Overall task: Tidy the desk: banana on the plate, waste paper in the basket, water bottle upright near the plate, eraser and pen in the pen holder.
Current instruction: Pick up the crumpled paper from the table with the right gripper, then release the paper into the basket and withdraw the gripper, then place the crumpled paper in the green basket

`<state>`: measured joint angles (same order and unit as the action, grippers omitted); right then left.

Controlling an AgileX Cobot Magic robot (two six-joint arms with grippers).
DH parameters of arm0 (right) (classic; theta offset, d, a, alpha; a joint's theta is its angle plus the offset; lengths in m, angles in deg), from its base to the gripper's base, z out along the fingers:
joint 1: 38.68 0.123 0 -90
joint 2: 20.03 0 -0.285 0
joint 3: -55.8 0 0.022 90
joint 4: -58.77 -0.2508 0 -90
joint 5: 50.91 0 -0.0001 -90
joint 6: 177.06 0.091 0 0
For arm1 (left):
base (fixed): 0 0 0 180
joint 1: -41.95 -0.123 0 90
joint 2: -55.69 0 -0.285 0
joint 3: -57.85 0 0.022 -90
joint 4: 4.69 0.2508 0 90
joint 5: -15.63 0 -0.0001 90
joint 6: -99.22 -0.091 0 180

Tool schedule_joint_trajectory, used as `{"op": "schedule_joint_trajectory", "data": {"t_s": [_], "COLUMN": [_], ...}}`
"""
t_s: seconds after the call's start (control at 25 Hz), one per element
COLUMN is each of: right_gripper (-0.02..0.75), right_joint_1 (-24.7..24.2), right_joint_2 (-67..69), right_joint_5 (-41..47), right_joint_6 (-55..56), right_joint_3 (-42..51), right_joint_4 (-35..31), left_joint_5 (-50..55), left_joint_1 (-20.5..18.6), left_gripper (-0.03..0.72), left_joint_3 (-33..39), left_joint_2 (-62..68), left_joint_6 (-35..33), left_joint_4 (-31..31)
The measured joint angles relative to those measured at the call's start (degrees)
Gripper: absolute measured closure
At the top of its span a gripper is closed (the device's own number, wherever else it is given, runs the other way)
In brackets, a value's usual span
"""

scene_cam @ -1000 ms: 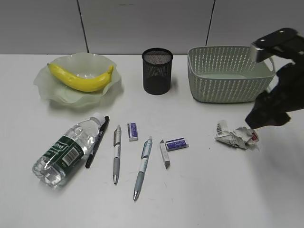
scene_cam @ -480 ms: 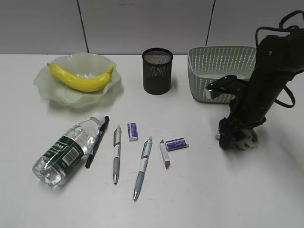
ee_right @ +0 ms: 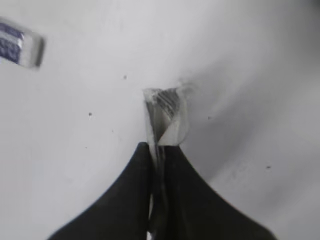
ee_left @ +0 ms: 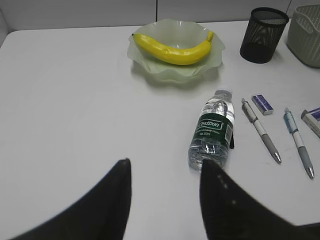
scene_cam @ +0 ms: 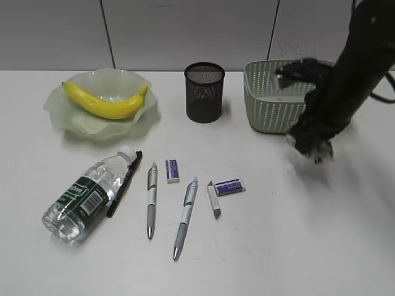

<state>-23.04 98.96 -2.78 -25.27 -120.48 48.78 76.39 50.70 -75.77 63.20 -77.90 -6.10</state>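
In the exterior view the right hand (scene_cam: 313,147) hangs above the white bench (scene_cam: 296,246) at the right, just in front of the sage-green basket (scene_cam: 271,105), with the crumpled waste paper (scene_cam: 319,150) pinched at its tip and lifted off the bench. The banana (scene_cam: 105,105) lies in the pale green plate (scene_cam: 99,123) at the far left. The black mesh pen holder (scene_cam: 204,92) stands between plate and basket. Nearer, the water bottle (scene_cam: 86,194) lies on its side at the left with a black pen (scene_cam: 125,184) touching it; to its right lie two more pens (scene_cam: 152,200), a small eraser (scene_cam: 172,171) and a larger eraser (scene_cam: 229,186).

In the left wrist view the left hand (ee_left: 165,200) hovers over bare bench with its fingers (ee_left: 220,200) spread and nothing between them; the bottle lies just beyond, with the banana in the plate farther off.

In the right wrist view the right hand's fingers (ee_right: 125,200) are pressed together on a fold of the waste paper, which sticks out past them above the bench.
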Motion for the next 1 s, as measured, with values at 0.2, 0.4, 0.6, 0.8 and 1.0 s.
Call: {"op": "schedule_joint_trajectory", "data": {"t_s": [0.2,0.4,0.6,0.8,1.0], "right_gripper": [0.68,0.681,0.576,0.219,0.152], "right_joint_1": [-0.2,-0.5,-0.7,-0.8,-0.8], "right_joint_2": [-5.4,-3.2,3.1,6.1,0.9], "right_joint_5": [-8.9,-25.6,-35.9,-36.5,-27.1], "right_joint_6": [1.2,1.5,2.2,3.8,5.7], "right_joint_3": [-5.1,-7.6,-7.7,-7.7,-7.7], "right_joint_4": [0.1,1.4,1.8,2.0,1.8], "left_joint_5": [0.0,0.0,0.0,0.0,0.0], "left_joint_1": [0.0,0.0,0.0,0.0,0.0], "left_gripper": [0.351,0.351,0.351,0.351,0.351], "left_joint_3": [0.0,0.0,0.0,0.0,0.0], "left_joint_2": [0.0,0.0,0.0,0.0,0.0], "left_joint_6": [0.0,0.0,0.0,0.0,0.0], "left_joint_4": [0.0,0.0,0.0,0.0,0.0]}}
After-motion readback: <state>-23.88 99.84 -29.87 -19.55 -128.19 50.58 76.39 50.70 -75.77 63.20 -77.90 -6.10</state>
